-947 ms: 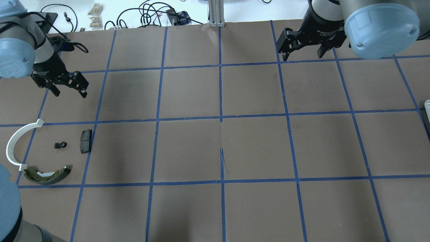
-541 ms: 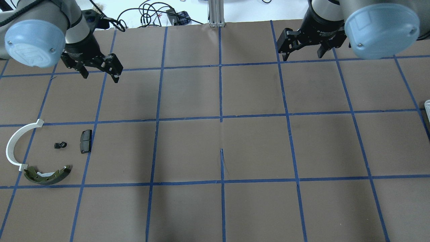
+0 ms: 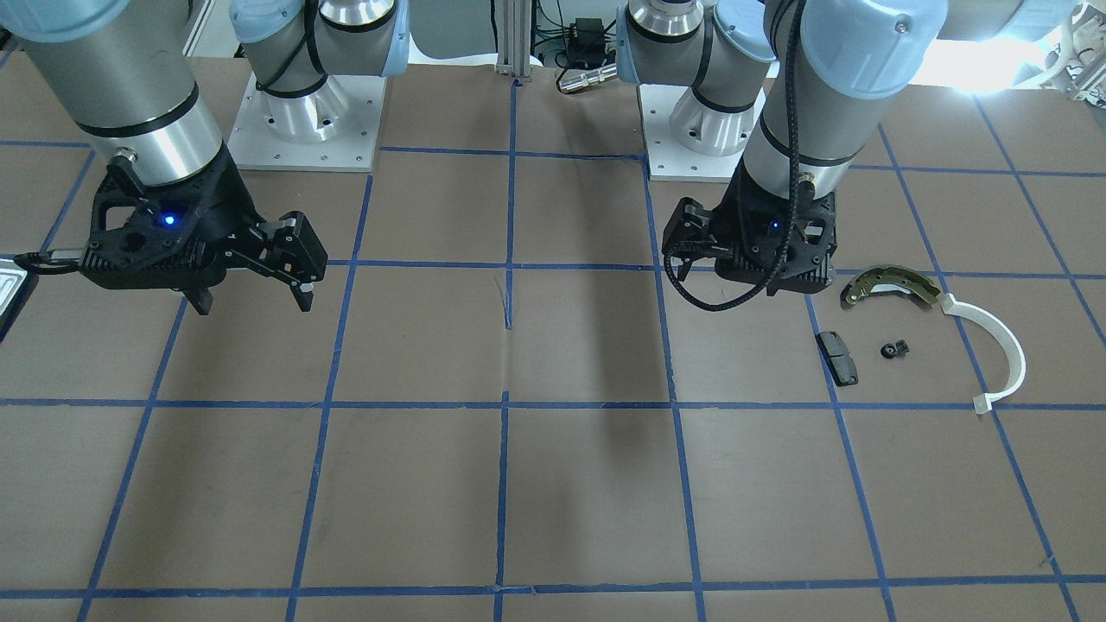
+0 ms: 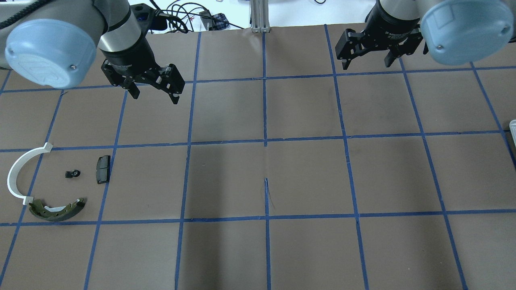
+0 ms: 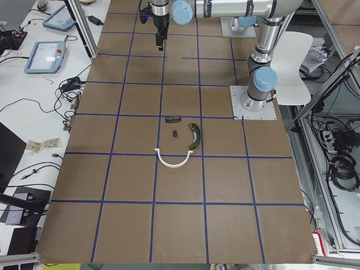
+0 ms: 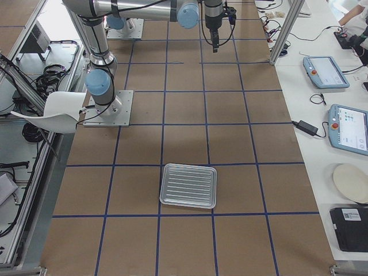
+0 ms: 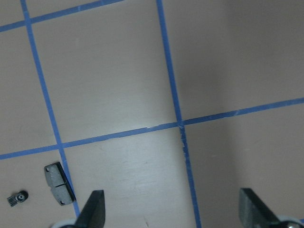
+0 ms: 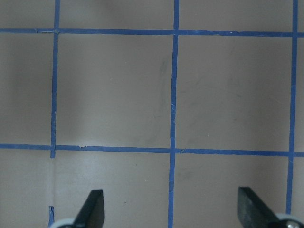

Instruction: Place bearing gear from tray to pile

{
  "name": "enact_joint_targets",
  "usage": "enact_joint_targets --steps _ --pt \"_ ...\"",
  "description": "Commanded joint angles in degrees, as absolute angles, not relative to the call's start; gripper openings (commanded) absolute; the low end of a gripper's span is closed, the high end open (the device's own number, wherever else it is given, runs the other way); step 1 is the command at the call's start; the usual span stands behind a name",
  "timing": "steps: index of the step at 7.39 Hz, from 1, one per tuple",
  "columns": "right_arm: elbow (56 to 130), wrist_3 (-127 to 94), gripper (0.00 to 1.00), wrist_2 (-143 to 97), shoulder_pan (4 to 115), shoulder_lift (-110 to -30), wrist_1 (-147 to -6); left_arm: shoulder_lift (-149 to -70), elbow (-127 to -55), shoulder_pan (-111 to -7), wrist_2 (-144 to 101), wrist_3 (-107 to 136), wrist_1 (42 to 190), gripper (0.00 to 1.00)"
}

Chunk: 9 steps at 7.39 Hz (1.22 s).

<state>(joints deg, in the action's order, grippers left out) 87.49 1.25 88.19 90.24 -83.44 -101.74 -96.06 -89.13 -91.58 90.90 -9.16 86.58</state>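
Note:
The bearing gear point(image 4: 73, 173), a small black part, lies on the table among the pile, between the white plastic arc point(image 4: 18, 173) and the dark pad point(image 4: 102, 169), above the brake shoe point(image 4: 56, 209). It also shows in the front view point(image 3: 894, 349) and in the left wrist view point(image 7: 17, 198). My left gripper point(image 4: 155, 95) is open and empty, high over the table, far from the pile and to its right. My right gripper point(image 4: 367, 63) is open and empty at the far right. The silvery tray point(image 6: 188, 185) holds nothing.
The brown table is marked with a blue tape grid. Only an edge of the tray point(image 4: 512, 127) shows at the overhead view's right border. Cables point(image 4: 181, 18) and small items lie beyond the table's far edge.
My left arm has swung right and further back, away from the pile. My right gripper has barely shifted. The pile's parts and the gear have not moved.

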Motion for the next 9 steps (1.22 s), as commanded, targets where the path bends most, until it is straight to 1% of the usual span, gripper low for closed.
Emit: enact_joint_targets --steps 1,5,6,9 --pt "84.57 1.06 1.0 88.24 89.82 -83.41 -96.36 -95.28 -89.91 -88.08 90.7 -10.1 87.45 1.0" --pt "85.52 1.05 1.0 87.98 90.0 -83.58 -96.15 -91.15 -91.13 -87.98 90.26 -10.73 92.11 1.0" --pt "85.52 1.14 1.0 87.98 90.0 -83.5 -96.24 -90.62 -92.53 -87.98 90.09 -10.64 91.59 1.0" --pt "85.52 1.05 1.0 87.98 90.0 -83.5 -96.5 -90.26 -92.99 -87.98 90.18 -10.55 91.49 1.0"
